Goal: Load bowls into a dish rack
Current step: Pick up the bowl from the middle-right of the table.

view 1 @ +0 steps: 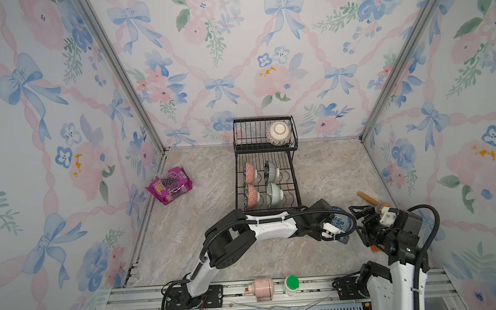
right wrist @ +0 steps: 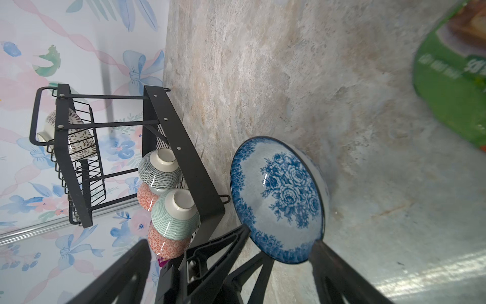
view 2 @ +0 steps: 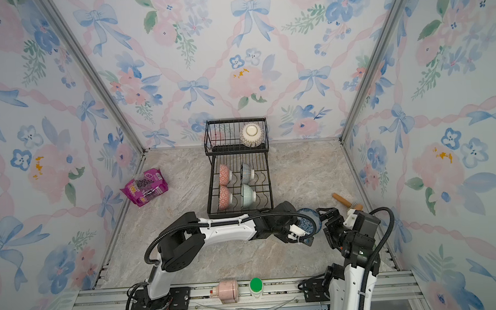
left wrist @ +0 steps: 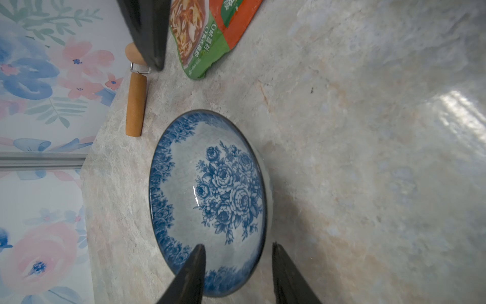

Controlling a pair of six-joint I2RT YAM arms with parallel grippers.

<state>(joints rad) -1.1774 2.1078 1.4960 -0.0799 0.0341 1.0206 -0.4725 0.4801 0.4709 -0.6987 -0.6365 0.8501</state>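
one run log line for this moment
phase: grasp | left gripper: half open and closing, astride blue floral bowl rim | right gripper: open, beside it | dish rack: five bowls loaded

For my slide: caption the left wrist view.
Left gripper straddling the rim of the blue floral bowl, wooden roller nearby.

soft, even, fairly bright light fills both top views. no hard shadows fall on the marble tabletop (view 1: 217,246), only faint, diffuse ones beneath the left arm (view 1: 272,228) at six o'clock of the dish rack (view 1: 237,186). the walls bow outward toward the frame corners. in the left wrist view a white glare patch (left wrist: 457,110) sits on the tabletop, a small glint shows inside the blue floral bowl (left wrist: 210,200), and the left gripper (left wrist: 238,245) is a dark, soft-edged silhouette. in the right wrist view the green packet (right wrist: 452,86) is blurred and glare streaks the tabletop near the lens.
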